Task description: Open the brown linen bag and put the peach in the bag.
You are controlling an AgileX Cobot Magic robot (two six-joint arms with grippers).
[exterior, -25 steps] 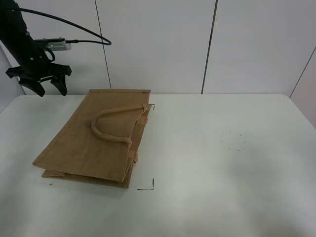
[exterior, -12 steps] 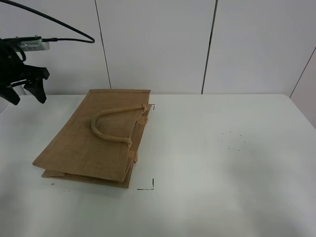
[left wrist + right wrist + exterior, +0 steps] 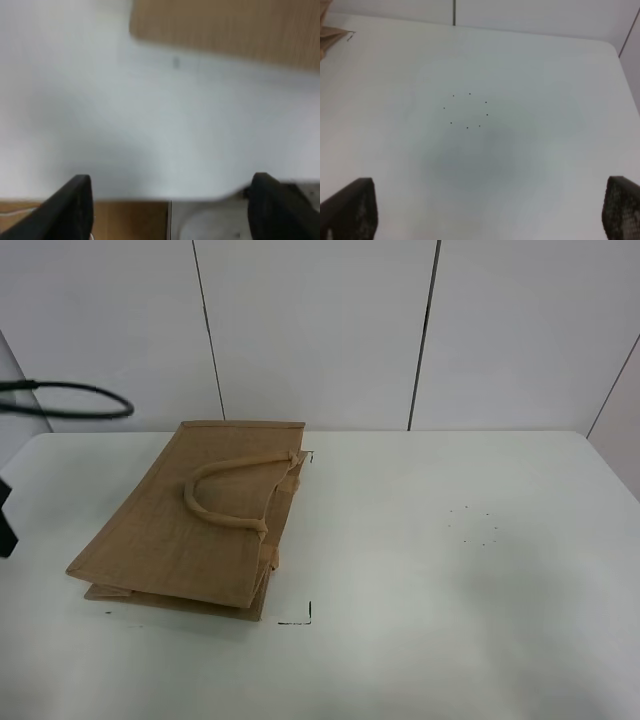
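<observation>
White table (image 3: 450, 570) w/ black corner marks, white panel wall (image 3: 320, 330) behind w/ dark seams.

Tan-brown linen bag (image 3: 190, 530) with lighter-tan handle (image 3: 225, 490) — on a white table (image 3: 450, 590) bearing black dots (image 3: 466, 110).

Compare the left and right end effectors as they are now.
The left end effector hangs over the table edge near the brown linen bag; the right end effector hangs facing a ring of dots, far from it. The left's view is blurred, the right's sharp. Both are open and empty.
</observation>
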